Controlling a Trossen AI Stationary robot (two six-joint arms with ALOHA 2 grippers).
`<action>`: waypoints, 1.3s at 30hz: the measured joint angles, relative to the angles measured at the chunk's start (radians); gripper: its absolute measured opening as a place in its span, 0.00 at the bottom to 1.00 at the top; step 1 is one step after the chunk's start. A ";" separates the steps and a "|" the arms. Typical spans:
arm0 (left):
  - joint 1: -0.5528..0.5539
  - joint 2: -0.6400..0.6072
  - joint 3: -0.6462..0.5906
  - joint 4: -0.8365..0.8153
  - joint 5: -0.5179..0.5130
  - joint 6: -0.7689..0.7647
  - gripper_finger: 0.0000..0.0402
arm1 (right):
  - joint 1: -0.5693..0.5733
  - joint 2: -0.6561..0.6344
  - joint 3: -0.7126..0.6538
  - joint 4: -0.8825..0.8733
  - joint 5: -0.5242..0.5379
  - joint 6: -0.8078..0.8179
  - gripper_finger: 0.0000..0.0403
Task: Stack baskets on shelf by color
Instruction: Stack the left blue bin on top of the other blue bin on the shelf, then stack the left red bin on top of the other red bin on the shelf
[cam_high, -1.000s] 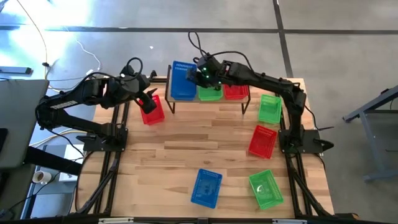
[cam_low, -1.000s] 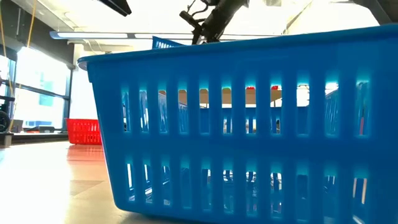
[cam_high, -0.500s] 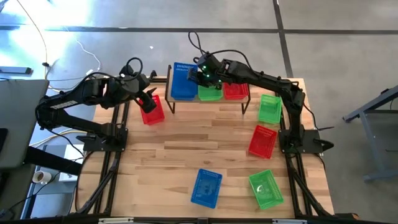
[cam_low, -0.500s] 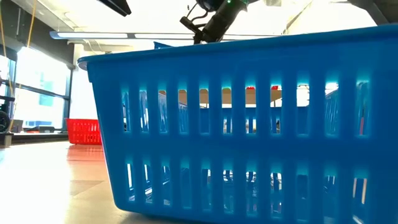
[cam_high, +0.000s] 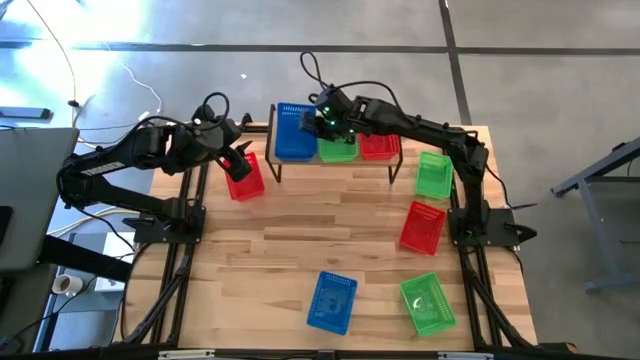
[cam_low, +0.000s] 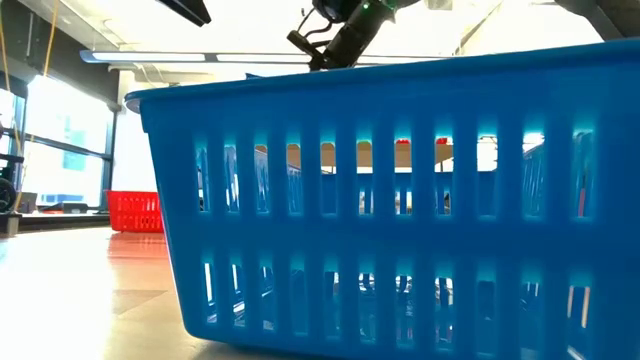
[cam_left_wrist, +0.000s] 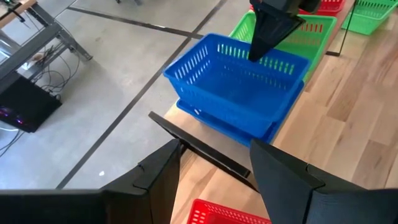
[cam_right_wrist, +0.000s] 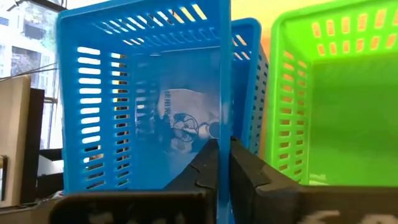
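blue basket (cam_high: 294, 131) upright on shelf (cam_high: 392, 163), long axis front-to-back.

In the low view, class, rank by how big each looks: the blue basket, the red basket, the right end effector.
1. Blue basket, filling most of the picture because it sits nearest the camera.
2. Red basket and right end effector look similar; distance leaves them unranked.

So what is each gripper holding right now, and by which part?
The right gripper is pinched on the side wall of the top blue basket on the shelf. The left gripper is open and empty, above a red basket.
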 joint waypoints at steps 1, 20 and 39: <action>0.000 0.000 0.000 0.000 0.000 0.000 0.46 | 0.000 0.000 0.000 0.001 0.008 0.000 0.05; 0.000 0.000 0.000 -0.021 0.000 0.001 0.46 | -0.008 -0.011 0.000 0.052 0.001 -0.068 0.26; 0.000 0.000 0.000 -0.053 0.010 -0.024 0.46 | -0.005 -0.095 0.000 -0.083 -0.001 -0.301 0.26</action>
